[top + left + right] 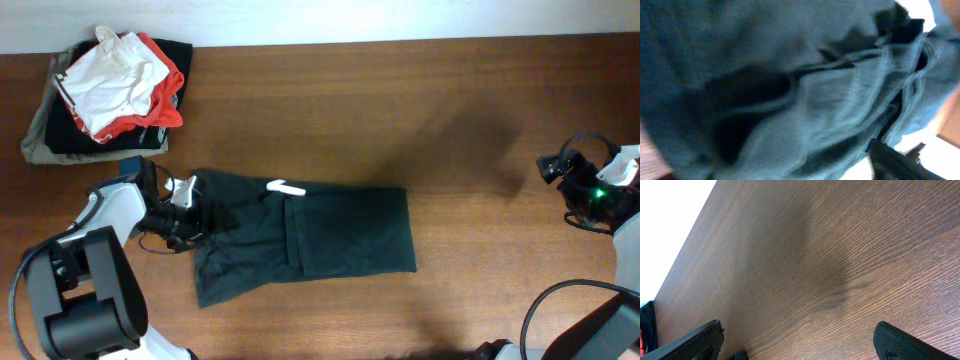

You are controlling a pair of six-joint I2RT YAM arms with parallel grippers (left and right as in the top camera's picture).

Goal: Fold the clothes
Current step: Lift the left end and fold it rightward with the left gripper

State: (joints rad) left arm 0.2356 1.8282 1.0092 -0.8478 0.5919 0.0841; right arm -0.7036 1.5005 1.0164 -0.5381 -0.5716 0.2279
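Observation:
The clothes, a dark charcoal T-shirt (330,245), lie partly folded in the middle of the table, with a white tag (287,188) at the top edge. My left gripper (195,215) is pushed into the shirt's bunched left edge. In the left wrist view rumpled dark cloth (790,85) fills the frame. Only one black finger (895,160) shows, far to the right. The left gripper (790,167) stands wide with cloth between its jaws. My right gripper (558,172) sits at the far right, away from the shirt. It (797,342) is open over bare wood.
A pile of other garments sits at the back left corner: a white one with red-orange trim (120,80) on top, a grey-khaki one (35,135) beneath. The table's far edge (400,42) runs along the top.

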